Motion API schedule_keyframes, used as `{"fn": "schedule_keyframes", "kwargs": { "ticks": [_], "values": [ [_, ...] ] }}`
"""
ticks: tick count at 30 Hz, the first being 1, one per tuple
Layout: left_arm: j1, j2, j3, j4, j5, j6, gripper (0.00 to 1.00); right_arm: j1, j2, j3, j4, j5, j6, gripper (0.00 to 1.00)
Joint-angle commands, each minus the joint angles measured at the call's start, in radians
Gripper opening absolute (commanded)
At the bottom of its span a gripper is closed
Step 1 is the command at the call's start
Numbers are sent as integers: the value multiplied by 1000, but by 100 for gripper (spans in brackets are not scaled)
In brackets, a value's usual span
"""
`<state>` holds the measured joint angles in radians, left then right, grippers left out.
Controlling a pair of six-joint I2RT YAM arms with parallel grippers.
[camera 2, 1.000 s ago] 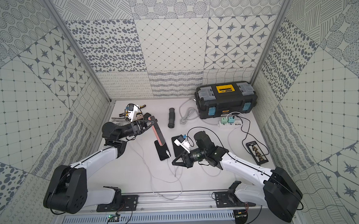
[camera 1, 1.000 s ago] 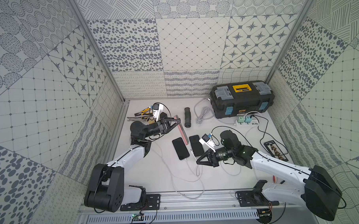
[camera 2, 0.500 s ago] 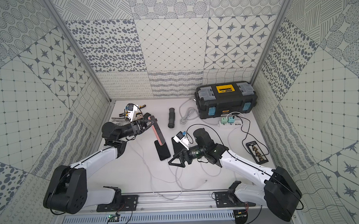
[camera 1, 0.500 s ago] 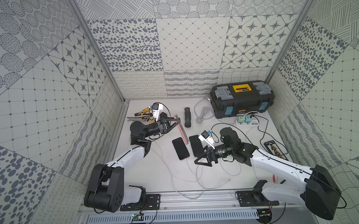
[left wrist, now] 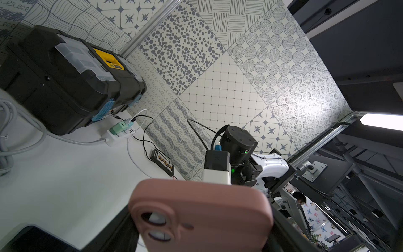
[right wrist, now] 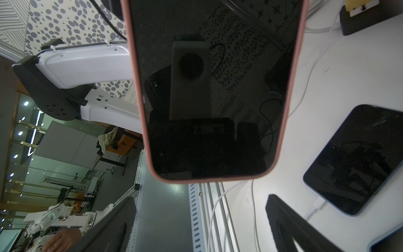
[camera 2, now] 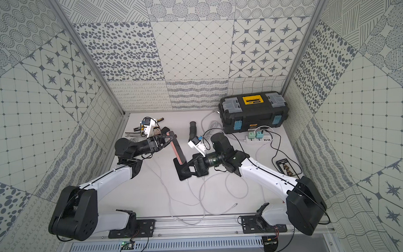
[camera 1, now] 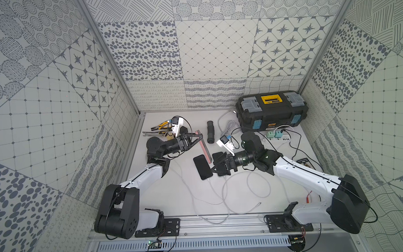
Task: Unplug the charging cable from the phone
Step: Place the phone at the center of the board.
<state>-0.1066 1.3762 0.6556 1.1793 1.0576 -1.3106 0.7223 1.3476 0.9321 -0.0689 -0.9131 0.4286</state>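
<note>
Phone [right wrist: 209, 87] in pink case, screen dark, stands tilted, clamped by left gripper [camera 1: 199, 137]; right gripper [camera 1: 214, 163] gapes wide, its jaws just short of the bottom edge.

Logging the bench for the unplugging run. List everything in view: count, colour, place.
pink-cased phone: one, pink, gripped by left end effector, mid-table
flat phones: two, dark, blue-edged, mid-table; one plugged in
charging cables: several, white, table front
toolbox: one, black and yellow, back right
power strip: one, white, green plugs, before toolbox
ribbed tube: one, black, back centre
hand tools: few, yellow-black, back left
small case: one, black, right edge
left end effector: one, black, shut on pink-cased phone
right end effector: one, black, open, by flat phones
</note>
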Motion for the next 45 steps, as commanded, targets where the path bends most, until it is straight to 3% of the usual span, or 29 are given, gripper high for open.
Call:
{"fn": "schedule_keyframes", "kwargs": {
  "ticks": [1,16,32,34,36,37,38,45],
  "values": [
    [-3,-5,1,96,-11,-2,0,-3,31,45,20,-9,-28,97],
    [-5,-2,1,98,-6,0,0,-3,128,168,21,-30,-40,97],
    [-7,-3,2,108,0,-5,0,-6,158,193,54,-56,-24,65],
    [-7,-2,1,107,-1,-4,15,-6,152,189,59,-54,-24,60],
    [-7,-1,1,105,-2,-6,52,-7,146,183,62,-49,-24,57],
    [-8,0,1,103,-2,-7,88,-7,141,181,64,-46,-24,57],
    [-7,2,1,102,-2,-5,97,-7,137,177,65,-45,-25,56],
    [-7,-12,-1,22,-23,65,98,-10,105,140,66,0,-26,51]
  ]
}}
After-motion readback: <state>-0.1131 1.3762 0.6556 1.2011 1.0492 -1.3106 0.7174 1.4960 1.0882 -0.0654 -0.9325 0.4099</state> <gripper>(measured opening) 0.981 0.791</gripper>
